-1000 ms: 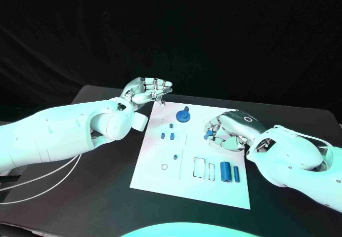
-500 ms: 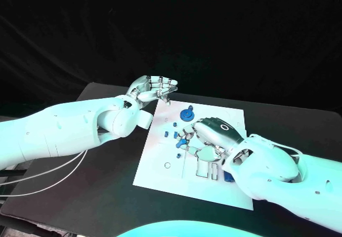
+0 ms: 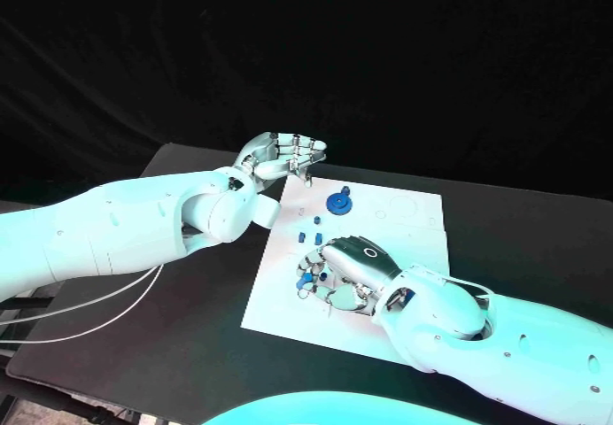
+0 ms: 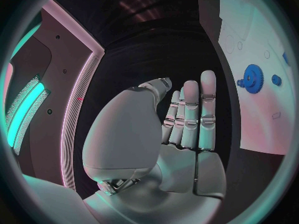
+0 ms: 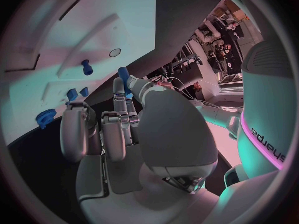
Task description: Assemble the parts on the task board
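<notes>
Head view: right hand [image 3: 343, 270] over task board [image 3: 415, 212], seven o'clock of the blue gear [image 3: 337, 203]; fingers apparently pinch a small blue part [image 5: 122, 74]. Lower it squarely into its hole. Left hand [image 3: 283, 156] empty, fingers half-curled.

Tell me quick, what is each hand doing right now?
Left hand: raised past the task board's far corner, fingers apart, holding nothing.
Right hand: over the board, pinching a small blue part in its fingers.
</notes>
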